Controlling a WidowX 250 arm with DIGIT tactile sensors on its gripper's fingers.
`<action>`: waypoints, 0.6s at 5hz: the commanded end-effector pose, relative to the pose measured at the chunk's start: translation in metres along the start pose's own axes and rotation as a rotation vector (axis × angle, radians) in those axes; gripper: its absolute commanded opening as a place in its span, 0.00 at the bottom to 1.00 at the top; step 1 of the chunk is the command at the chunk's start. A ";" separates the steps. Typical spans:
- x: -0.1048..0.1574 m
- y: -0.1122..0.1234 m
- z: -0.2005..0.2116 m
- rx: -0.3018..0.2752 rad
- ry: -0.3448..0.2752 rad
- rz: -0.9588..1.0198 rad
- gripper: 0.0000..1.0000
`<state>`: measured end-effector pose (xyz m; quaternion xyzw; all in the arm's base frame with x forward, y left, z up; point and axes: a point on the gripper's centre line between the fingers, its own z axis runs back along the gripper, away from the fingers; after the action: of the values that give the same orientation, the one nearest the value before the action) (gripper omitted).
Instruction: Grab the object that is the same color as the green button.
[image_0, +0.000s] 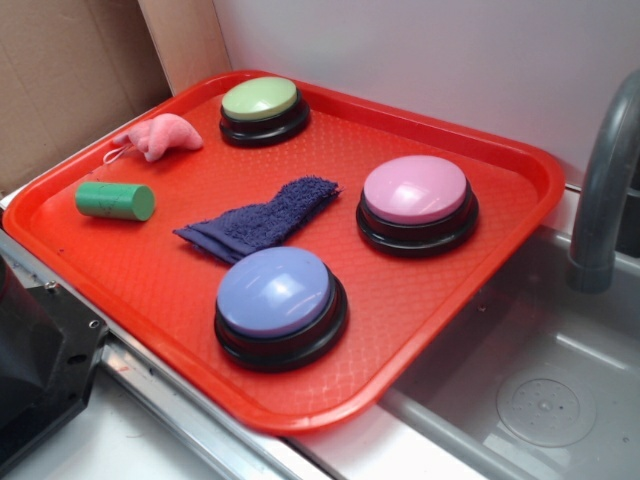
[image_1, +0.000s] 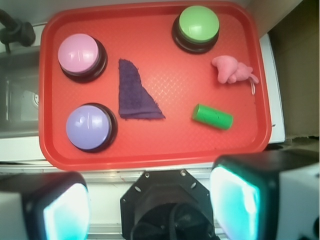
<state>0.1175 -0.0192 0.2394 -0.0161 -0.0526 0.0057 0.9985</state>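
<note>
A red tray (image_0: 480, 330) is seen lying beside a steel sink (image_0: 540, 400), whose basin is cut off by the frame edge, as is the grey faucet (image_0: 605, 190) above it. The green cylinder (image_1: 212, 116) is laid on its side near one edge of the tray, just apart from the pink plush toy (image_1: 231, 69) and untouched by anything. The green button (image_1: 199, 24) is set in the corner beyond the toy. A dark blue cloth (image_1: 135, 92) is spread in the middle, between the cylinder and the pink button (image_1: 78, 53) and blue button (image_1: 88, 125). In the wrist view the claw (image_1: 152, 205) is held off the tray's near edge, spread wide and empty; its two fingers (image_1: 235, 197) are blurred and cropped at the bottom. In the exterior view only a dark mass at the lower left is made out.
</note>
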 end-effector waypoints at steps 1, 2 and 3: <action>0.010 0.094 -0.028 0.085 0.000 -0.510 1.00; 0.011 0.119 -0.058 0.099 0.082 -0.740 1.00; 0.015 0.128 -0.100 0.079 0.150 -0.805 1.00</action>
<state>0.1323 0.1065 0.1303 0.0280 0.0257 -0.3772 0.9254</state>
